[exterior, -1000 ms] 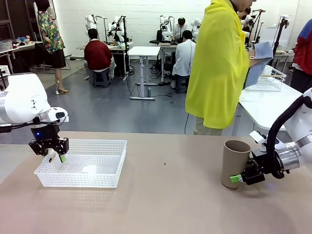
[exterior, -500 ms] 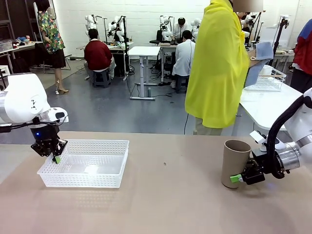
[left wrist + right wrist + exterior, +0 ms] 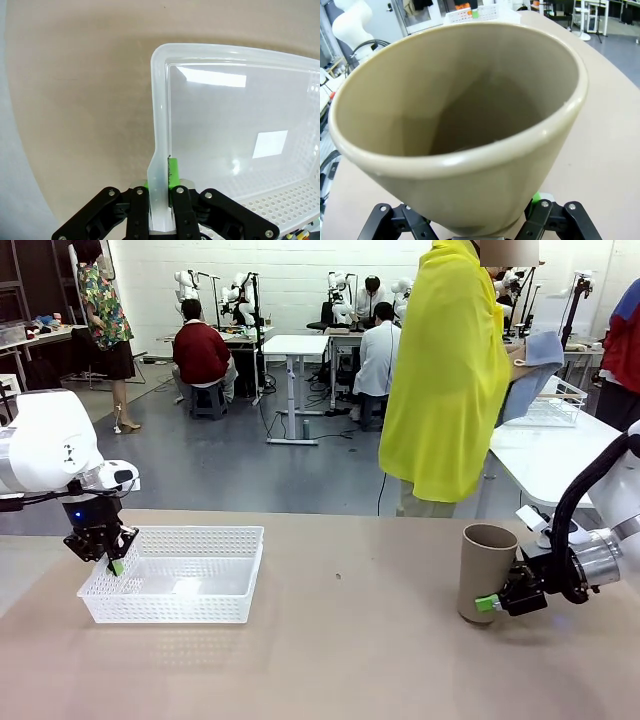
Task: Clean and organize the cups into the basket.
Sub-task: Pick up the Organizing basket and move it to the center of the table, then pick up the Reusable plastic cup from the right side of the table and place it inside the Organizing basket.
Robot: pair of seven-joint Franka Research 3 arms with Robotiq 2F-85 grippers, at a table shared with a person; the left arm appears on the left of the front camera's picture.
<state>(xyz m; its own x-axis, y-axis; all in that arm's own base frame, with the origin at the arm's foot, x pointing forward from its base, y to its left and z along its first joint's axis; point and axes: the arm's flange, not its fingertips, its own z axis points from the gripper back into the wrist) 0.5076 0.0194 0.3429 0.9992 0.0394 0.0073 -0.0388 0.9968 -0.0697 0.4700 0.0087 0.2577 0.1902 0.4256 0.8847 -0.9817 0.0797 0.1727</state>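
Observation:
The white mesh basket [image 3: 170, 532] sits on the table's left side with nothing in it. My left gripper [image 3: 112, 562] is shut on its near-left rim. In the left wrist view the fingers [image 3: 173, 172] pinch the basket wall [image 3: 160, 100] from both sides. A tan cup [image 3: 485, 570] stands upright at the right. My right gripper [image 3: 495, 602] is shut on the cup's lower part from the right. The right wrist view looks into the cup's open mouth [image 3: 470, 110], with the gripper [image 3: 475, 220] clamped low around it.
A person in a yellow cape [image 3: 445, 380] stands at the far edge, holding a blue cloth [image 3: 535, 360]. A wire basket [image 3: 548, 408] rests on a white table behind at right. The tan tabletop [image 3: 340, 640] between basket and cup is bare.
My left gripper has closed on the basket's rim, and the basket has shifted slightly to the right. The right gripper and the cup have edged a little to the right.

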